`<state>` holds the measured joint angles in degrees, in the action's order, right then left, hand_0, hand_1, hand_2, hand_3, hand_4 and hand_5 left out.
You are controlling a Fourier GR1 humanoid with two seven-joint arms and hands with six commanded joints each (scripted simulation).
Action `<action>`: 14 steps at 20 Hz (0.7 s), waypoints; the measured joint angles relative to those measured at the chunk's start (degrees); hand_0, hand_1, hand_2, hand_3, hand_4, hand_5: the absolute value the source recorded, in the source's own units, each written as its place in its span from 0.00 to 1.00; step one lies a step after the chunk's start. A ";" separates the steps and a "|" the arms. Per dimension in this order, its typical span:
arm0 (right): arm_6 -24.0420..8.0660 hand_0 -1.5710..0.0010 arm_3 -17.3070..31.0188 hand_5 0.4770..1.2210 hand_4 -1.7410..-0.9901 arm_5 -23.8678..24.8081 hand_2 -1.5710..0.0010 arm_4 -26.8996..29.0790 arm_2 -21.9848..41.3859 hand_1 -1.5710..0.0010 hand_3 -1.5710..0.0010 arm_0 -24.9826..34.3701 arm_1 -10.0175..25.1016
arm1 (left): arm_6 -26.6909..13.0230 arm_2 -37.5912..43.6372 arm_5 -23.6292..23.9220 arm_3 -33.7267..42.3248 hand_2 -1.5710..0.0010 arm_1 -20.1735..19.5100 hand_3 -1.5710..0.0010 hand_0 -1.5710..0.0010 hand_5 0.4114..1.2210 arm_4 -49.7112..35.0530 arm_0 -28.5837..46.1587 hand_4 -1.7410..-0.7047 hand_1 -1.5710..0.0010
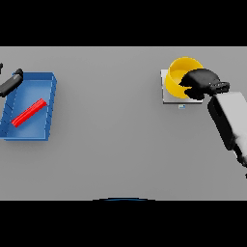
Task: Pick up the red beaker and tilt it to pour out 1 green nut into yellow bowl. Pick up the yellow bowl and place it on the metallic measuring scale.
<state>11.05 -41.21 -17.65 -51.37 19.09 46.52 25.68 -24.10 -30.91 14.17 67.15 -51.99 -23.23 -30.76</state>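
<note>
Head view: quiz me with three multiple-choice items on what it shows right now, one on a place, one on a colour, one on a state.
1. Where is the yellow bowl?
A. In the tray
B. On the metallic scale
C. On bare table at centre

2. What colour is the tray at the left?
A. Blue
B. Green
C. White

3. What is the right hand doing?
A. Resting flat on the table, away from everything
B. Reaching into the tray
C. At the bowl's rim

Answers:
1. B, since the scale's pale plate shows under and around the bowl.
2. A, since its walls and floor are blue, with a red object lying in it.
3. C, since the dark hand overlaps the bowl's right edge; the left hand is by the tray's upper left corner.
</note>
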 measured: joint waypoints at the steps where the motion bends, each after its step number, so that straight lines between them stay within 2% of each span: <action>1: 0.08 0.43 -0.24 0.89 0.11 -0.43 0.24 0.31 -0.43 0.27 0.40 -0.18 -0.10 | -0.39 -0.07 -0.14 -0.12 1.00 0.33 1.00 1.00 0.38 -0.05 -0.52 0.97 1.00; 2: 0.93 0.54 -0.66 0.80 0.16 -0.83 0.34 0.69 -0.53 0.38 0.47 -0.51 0.15 | 0.62 0.14 -0.57 -1.20 1.00 0.65 1.00 1.00 0.39 -0.18 -0.39 0.97 1.00; 3: -0.29 0.63 -0.85 0.72 0.20 -1.94 0.42 1.30 -1.10 0.47 0.53 -0.37 0.10 | 0.74 -0.12 -0.56 -1.26 1.00 0.99 1.00 1.00 0.39 0.04 -0.48 0.97 1.00; 4: -1.47 0.71 -0.39 0.66 0.24 -2.12 0.49 1.12 -1.09 0.55 0.57 -0.19 -0.20 | 0.60 -0.10 -1.16 -1.74 1.00 1.17 1.00 1.00 0.39 -0.09 -1.03 0.98 1.00; 6: -1.19 0.81 -0.26 0.57 0.30 -2.68 0.62 0.94 -0.82 0.70 0.64 0.10 0.09 | 0.55 -0.11 -0.65 -0.88 1.00 1.20 1.00 1.00 0.37 -0.27 -0.65 0.98 1.00; 10: 1.26 0.92 0.14 0.47 0.38 -2.57 0.80 -0.34 0.70 0.88 0.74 0.45 0.86 | 0.80 -0.39 -0.32 -1.62 1.00 1.63 1.00 1.00 0.36 0.39 -0.96 0.98 1.00; 14: -0.63 0.97 0.97 0.40 0.44 -3.98 0.92 -0.31 0.60 0.95 0.81 0.84 0.41 | 1.04 -0.19 -0.26 -0.67 1.00 0.87 1.00 1.00 0.35 0.09 -0.07 0.99 1.00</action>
<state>10.42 -40.23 -21.63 -51.68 19.69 47.36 26.10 -23.06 -31.10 13.92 66.48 -51.13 -23.14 -30.83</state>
